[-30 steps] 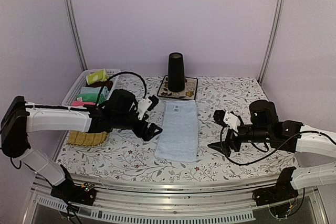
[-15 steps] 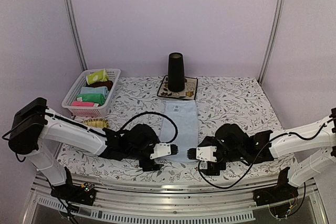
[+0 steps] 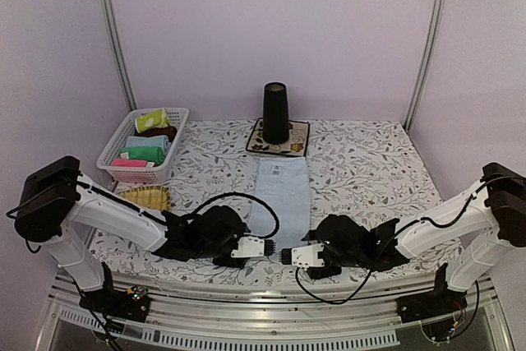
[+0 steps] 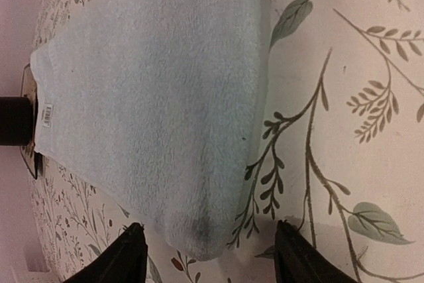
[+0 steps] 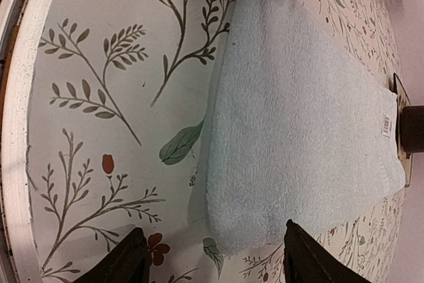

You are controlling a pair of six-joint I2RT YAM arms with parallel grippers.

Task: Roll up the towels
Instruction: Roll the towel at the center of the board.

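A light blue towel point(image 3: 279, 191) lies flat and lengthwise on the flowered tablecloth. Both arms reach low to its near end. My left gripper point(image 3: 260, 245) point(image 4: 211, 256) is open, its fingertips point(image 4: 132, 251) standing either side of the towel's near left corner point(image 4: 199, 226) without touching it. My right gripper point(image 3: 289, 254) point(image 5: 213, 260) is open too, and straddles the near right corner point(image 5: 248, 230). The towel point(image 5: 298, 104) runs away from both cameras, its label at the far end. A yellow-green folded cloth point(image 3: 151, 120) sits in the basket.
A white basket point(image 3: 115, 147) with several folded cloths stands at the back left. A yellow straw tray point(image 3: 148, 197) lies in front of it. A black cone point(image 3: 275, 111) stands on a dark-bordered mat point(image 3: 297, 144) beyond the towel. The metal table rail point(image 3: 271, 306) runs close in front of the grippers.
Both arms have swung from beside the towel down to its near end, one at each corner. Their jaws have narrowed somewhat but stay apart.
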